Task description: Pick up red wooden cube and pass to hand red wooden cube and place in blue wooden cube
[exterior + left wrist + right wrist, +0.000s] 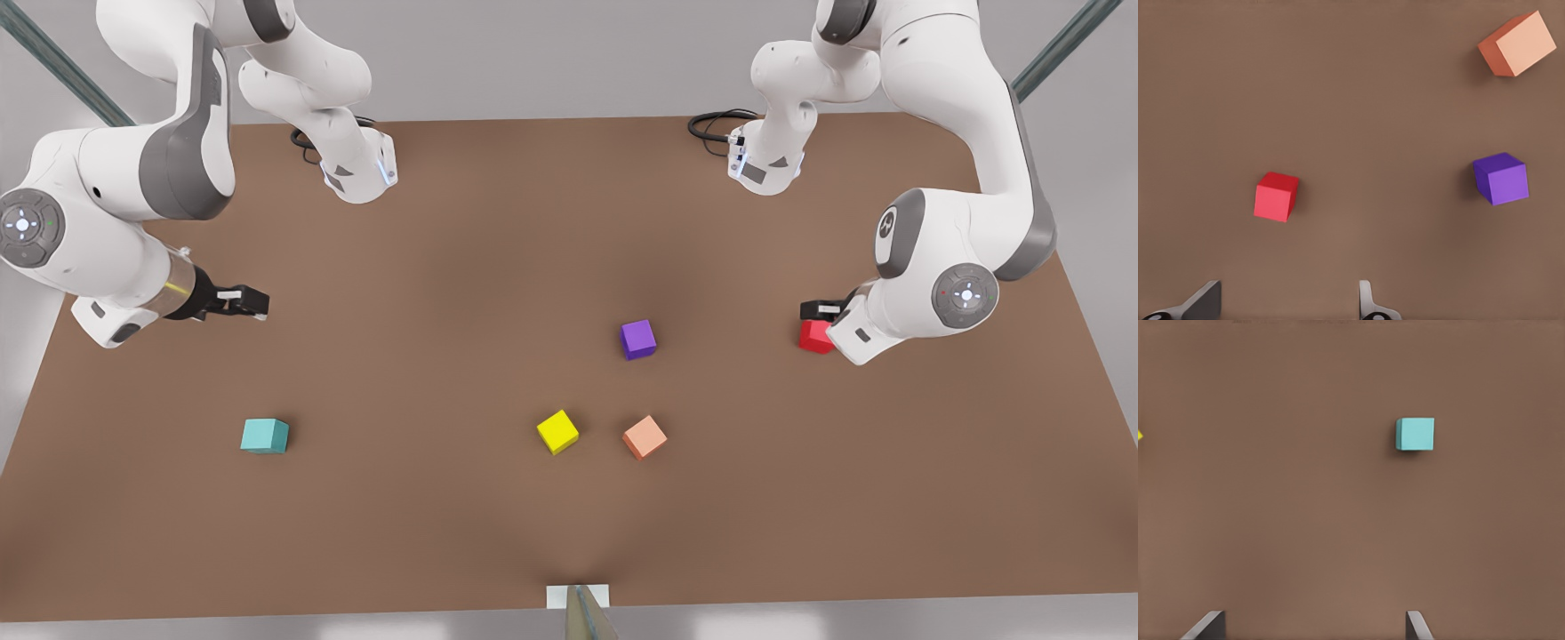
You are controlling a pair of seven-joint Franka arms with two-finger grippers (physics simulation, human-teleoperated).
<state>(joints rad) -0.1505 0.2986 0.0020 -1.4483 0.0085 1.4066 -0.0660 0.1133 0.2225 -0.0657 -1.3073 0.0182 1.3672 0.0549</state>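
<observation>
The red wooden cube (pixel 814 338) rests on the table (pixel 444 267); above it we see the left gripper (pixel 1288 303), fingers apart. Well away from that cube, the right gripper (pixel 1315 627) hangs near the blue wooden cube (pixel 264 436), fingers also spread.

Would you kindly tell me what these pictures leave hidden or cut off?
- Red wooden cube: front view, one side covered by the left arm's wrist.
- Left claw: left wrist view, fingers cut by the picture's edge; tips apart.
- Right claw: right wrist view, likewise cut; tips apart.
- Yellow cube: right wrist view, a sliver at the edge.
</observation>
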